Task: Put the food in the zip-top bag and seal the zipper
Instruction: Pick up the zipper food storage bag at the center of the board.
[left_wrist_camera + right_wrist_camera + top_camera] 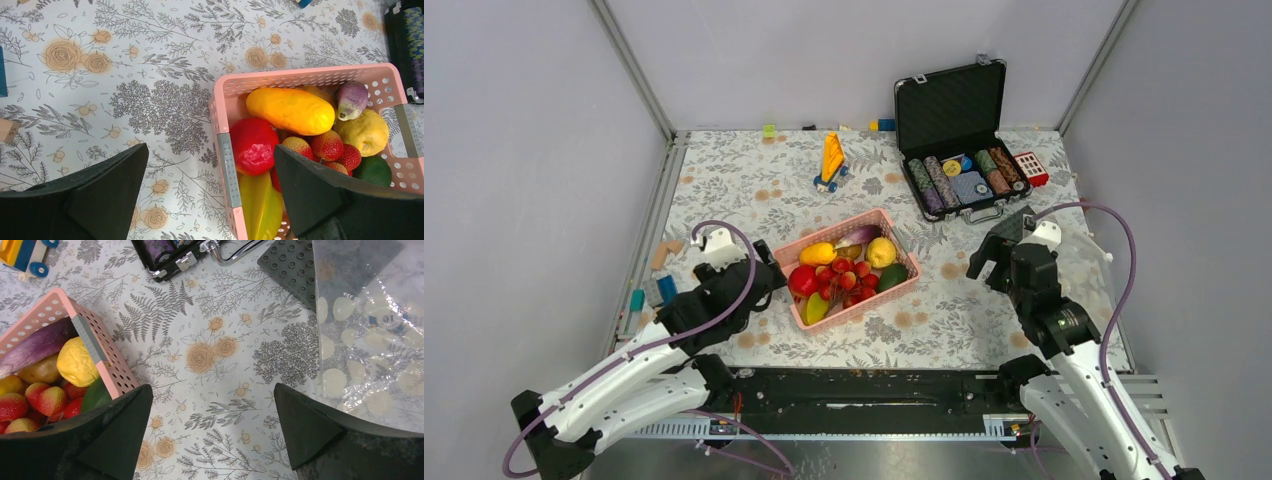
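Right fingers (320, 440) spread wide beside the zip-top bag (370, 350), "10" legible there.

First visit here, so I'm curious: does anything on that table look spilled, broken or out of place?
Nothing spilled or broken. The food sits inside the pink basket. Only oddity: the zip-top bag seems to lie partly over a grey studded plate.

Seen from above, the left arm (614, 385) stretches from the lower left corner up toward the middle of the frame. The left gripper (764, 280) has its jaws spread wide. The right arm (1074, 370) rises from the lower right. The right gripper (999, 248), right of centre, is equally wide. In both wrist views, black fingers (100, 195) fill the bottom corners, holding nothing.
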